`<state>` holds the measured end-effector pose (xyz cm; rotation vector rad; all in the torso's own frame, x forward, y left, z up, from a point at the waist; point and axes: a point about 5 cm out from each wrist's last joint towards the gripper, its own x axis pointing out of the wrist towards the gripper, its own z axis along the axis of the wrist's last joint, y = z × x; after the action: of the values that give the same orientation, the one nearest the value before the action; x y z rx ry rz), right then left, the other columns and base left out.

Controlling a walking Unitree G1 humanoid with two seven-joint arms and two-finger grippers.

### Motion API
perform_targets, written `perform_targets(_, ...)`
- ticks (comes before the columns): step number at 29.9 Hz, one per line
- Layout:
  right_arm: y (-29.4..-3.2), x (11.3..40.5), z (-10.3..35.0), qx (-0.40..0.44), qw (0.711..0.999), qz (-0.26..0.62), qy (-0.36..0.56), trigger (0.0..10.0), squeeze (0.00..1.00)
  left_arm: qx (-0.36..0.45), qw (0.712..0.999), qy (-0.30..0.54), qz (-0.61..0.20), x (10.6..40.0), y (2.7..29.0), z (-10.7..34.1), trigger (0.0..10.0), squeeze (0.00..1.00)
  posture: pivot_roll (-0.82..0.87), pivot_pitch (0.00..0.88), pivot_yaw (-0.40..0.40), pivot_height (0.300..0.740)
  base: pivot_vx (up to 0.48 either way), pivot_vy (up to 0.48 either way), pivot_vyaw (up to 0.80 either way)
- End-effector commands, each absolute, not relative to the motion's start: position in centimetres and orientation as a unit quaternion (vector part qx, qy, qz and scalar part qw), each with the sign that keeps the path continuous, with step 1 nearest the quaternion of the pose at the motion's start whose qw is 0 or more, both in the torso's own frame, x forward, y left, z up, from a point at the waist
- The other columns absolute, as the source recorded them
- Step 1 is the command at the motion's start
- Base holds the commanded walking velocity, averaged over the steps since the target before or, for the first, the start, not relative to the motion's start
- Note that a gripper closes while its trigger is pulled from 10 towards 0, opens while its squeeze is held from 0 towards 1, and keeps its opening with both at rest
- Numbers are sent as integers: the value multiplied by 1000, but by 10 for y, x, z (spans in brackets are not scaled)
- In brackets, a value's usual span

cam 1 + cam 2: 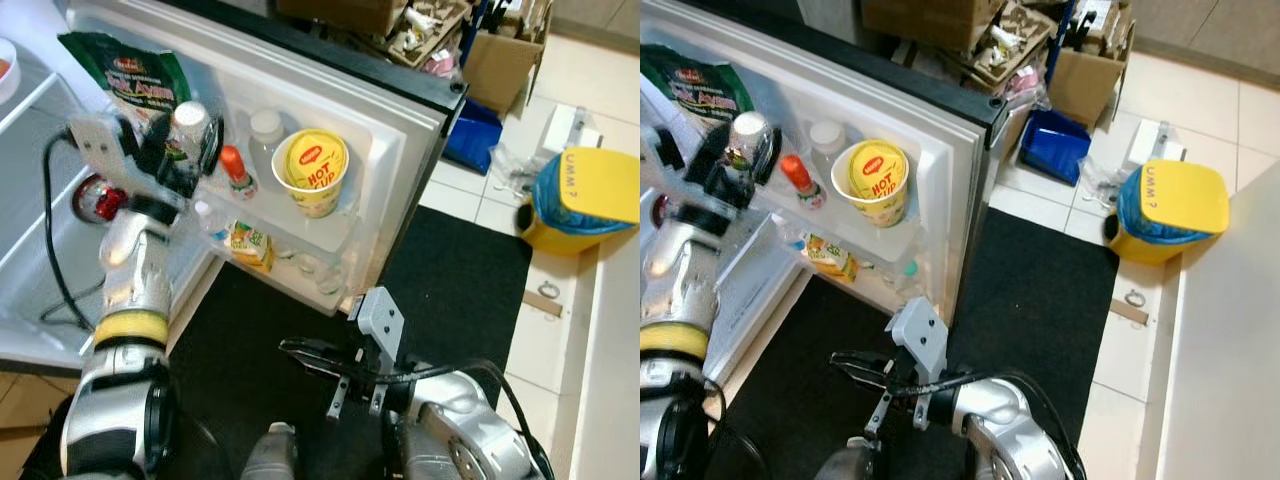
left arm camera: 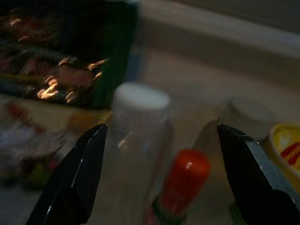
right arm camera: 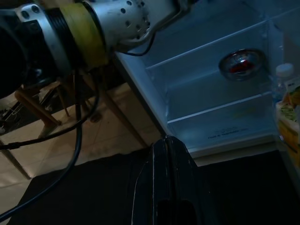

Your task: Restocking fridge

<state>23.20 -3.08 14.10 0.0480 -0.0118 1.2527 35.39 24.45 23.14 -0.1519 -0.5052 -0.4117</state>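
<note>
The fridge door (image 1: pixel 400 150) stands open with a stocked shelf. My left gripper (image 1: pixel 182 148) is raised at that shelf, open. Its fingers (image 2: pixel 75 178) stand on either side of a clear bottle with a white cap (image 2: pixel 140 136), with gaps on both sides. Next to that bottle are a red-capped sauce bottle (image 1: pixel 236 170), a second clear bottle (image 1: pixel 266 130) and a yellow "HOT CUP" cup (image 1: pixel 312 170). A green snack bag (image 1: pixel 130 75) sits behind the gripper. My right gripper (image 1: pixel 310 355) hangs low over the black mat, shut and holding nothing.
A juice carton (image 1: pixel 250 245) sits on the lower door shelf. A round bowl with something red in it rests on a glass shelf inside the fridge. On the tiled floor to the right are a yellow-lidded bin (image 1: pixel 585 200), a blue dustpan (image 1: pixel 470 135) and cardboard boxes (image 1: pixel 500 60).
</note>
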Motion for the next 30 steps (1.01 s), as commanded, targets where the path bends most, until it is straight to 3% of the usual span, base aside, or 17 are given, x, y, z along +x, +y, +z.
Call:
perform_targets(1,-31,230,135,31,807,589,2,10000,0,-74,948,-238,-200,348,256,226,10000,0,-127,280,36,740,0,0,0)
perform_targets(5,-40,238,125,23,816,578,12,10000,0,-142,971,-143,-130,320,303,161,10000,0,-107,254,31,740,0,0,0)
perform_targets(8,-44,242,121,18,820,571,16,10000,0,-168,978,-90,-87,301,318,127,10000,0,-101,242,29,740,0,0,0)
perform_targets(10,-44,242,121,18,820,571,16,10000,0,-168,978,-90,-87,301,318,127,10000,0,-101,242,29,740,0,0,0)
perform_targets(12,-48,245,119,17,825,565,18,10000,0,-196,980,-24,-34,277,328,87,10000,0,-102,234,28,740,0,0,0)
perform_targets(17,-50,248,118,16,829,558,17,10000,0,-217,976,28,6,256,330,56,10000,0,-102,230,26,740,0,0,0)
perform_targets(19,-58,253,112,12,841,541,21,10000,0,-243,963,98,60,228,327,18,10000,0,-102,223,24,740,0,0,0)
perform_targets(25,-72,261,97,14,866,498,39,10000,0,-248,950,166,91,207,318,-9,10000,0,-105,213,20,740,0,0,0)
perform_targets(26,-88,265,74,10,888,454,76,10000,0,-245,939,214,110,193,310,-27,10000,0,-106,204,18,740,0,0,0)
perform_targets(30,-121,258,32,8,911,381,156,10000,0,-242,920,280,132,170,297,-49,10000,0,-110,196,17,740,0,0,0)
